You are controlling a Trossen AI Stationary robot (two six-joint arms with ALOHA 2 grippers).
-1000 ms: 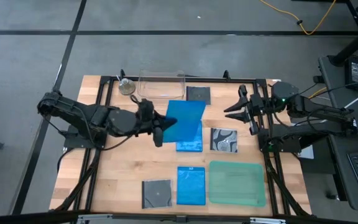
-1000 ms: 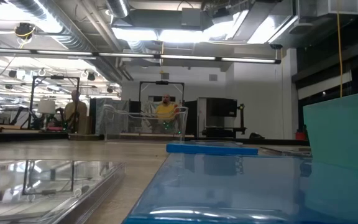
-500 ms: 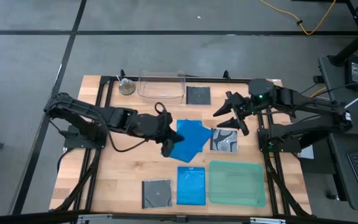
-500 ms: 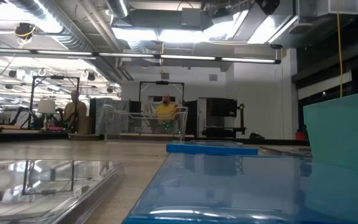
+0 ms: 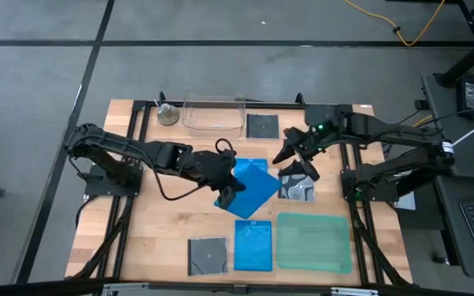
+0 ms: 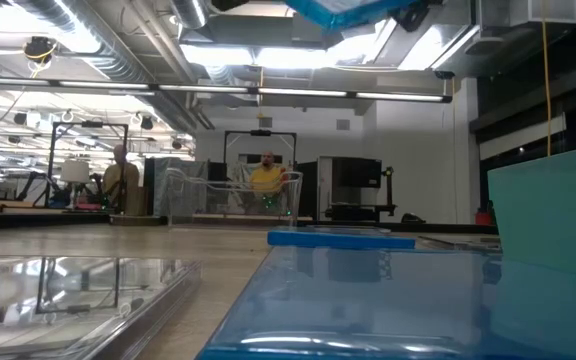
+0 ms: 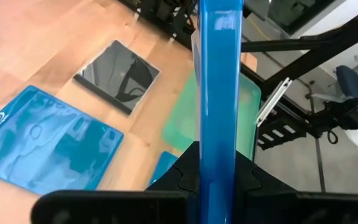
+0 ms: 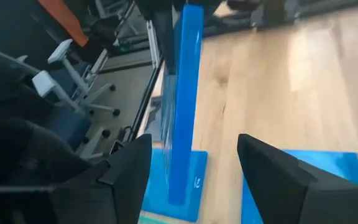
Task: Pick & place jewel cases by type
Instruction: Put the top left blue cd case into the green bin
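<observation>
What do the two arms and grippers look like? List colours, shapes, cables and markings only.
Both arms are black and jointed, on black frame bases. The left arm carries a looping black cable; the right arm shows a small green light near its wrist. The left gripper and right gripper have matte dark, angular, wedge-shaped fingers.

Even bright overhead light, soft short shadows on the table (image 5: 163,214), glare from ceiling lights (image 6: 268,50) upper centre of the low view, near blue case (image 6: 368,300) blurred, right wrist view smeared
</observation>
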